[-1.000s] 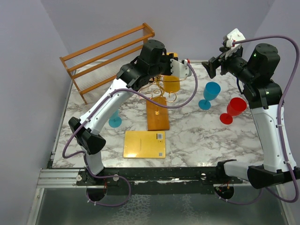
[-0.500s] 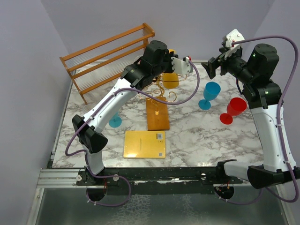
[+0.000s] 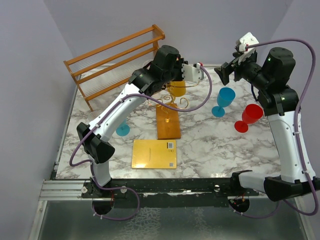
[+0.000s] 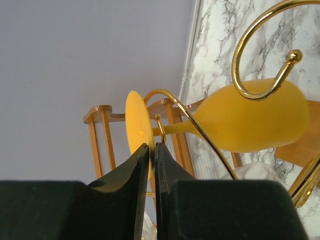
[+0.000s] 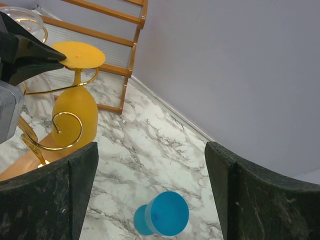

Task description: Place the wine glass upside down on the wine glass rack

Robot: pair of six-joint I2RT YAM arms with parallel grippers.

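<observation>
Wine glass (image 4: 250, 125) hung inverted on wine glass rack (image 4: 294, 55), left hand (image 4: 151, 145) pinching its foot; dragging away might unseat it.

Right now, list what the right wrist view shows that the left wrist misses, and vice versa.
Right wrist only: the blue glass and the wide-open right fingers. Left wrist only: the narrow slit between the left fingers, gripping the foot's rim. Both: the yellow wine glass hanging upside down in the gold wire rack, wooden shelf behind.
</observation>
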